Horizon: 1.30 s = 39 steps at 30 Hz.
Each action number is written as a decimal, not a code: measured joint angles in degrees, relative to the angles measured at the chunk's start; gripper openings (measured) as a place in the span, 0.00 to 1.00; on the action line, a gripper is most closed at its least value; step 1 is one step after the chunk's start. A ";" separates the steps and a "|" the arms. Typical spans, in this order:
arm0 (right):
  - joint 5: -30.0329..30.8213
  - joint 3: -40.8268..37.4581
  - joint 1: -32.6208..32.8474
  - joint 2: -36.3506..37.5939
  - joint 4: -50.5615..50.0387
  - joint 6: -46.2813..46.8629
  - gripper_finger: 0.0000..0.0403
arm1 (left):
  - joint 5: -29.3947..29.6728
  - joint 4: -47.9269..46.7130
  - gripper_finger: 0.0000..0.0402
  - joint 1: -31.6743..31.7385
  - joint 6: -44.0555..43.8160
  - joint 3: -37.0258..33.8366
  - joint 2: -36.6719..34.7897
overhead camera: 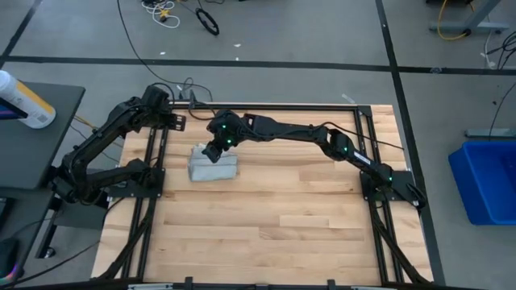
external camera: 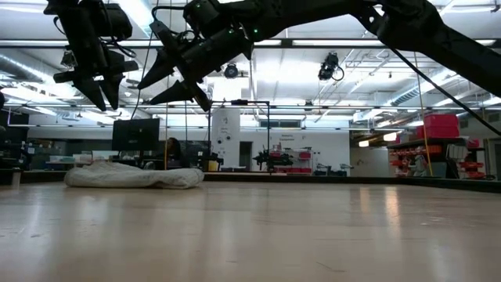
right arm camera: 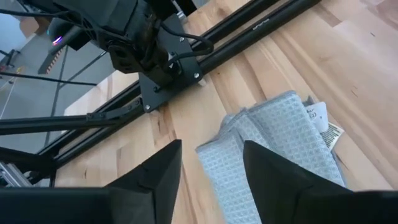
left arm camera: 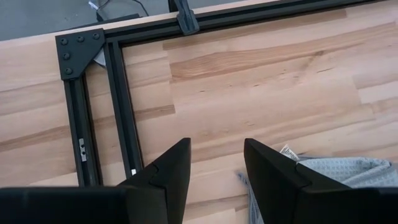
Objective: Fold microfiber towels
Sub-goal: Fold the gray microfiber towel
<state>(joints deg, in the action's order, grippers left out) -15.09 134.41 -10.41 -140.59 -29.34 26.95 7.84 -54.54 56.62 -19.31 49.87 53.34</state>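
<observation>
One microfiber towel [overhead camera: 214,166] lies bunched left of the counter's [overhead camera: 274,217] centre, soft, light and limp, so the right gripper [right arm camera: 208,168], its fingers apart above it, likely needs a corner pinch near the white tag [right arm camera: 323,121], while the left gripper [left arm camera: 214,165] hovers open nearby.
</observation>
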 joint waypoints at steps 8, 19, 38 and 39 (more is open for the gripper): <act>-2.03 0.00 0.03 0.00 -3.14 -1.53 0.39 | 0.00 0.00 0.40 0.00 -0.02 0.00 0.01; -3.00 -0.02 3.16 0.00 -9.02 -3.64 0.43 | -8.67 -1.80 0.40 0.00 1.75 0.00 -0.14; -2.42 -0.02 -0.33 0.00 -16.39 -6.93 0.43 | -21.78 -20.94 0.40 -13.03 2.35 -0.02 -8.35; -2.38 -0.02 -1.06 0.00 -16.39 -6.51 0.44 | -22.54 -20.91 0.40 -14.38 1.12 -0.02 -8.35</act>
<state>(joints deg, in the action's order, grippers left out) -17.47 134.39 -11.47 -140.59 -45.74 20.43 -14.70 -75.46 42.24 -18.19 49.84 44.99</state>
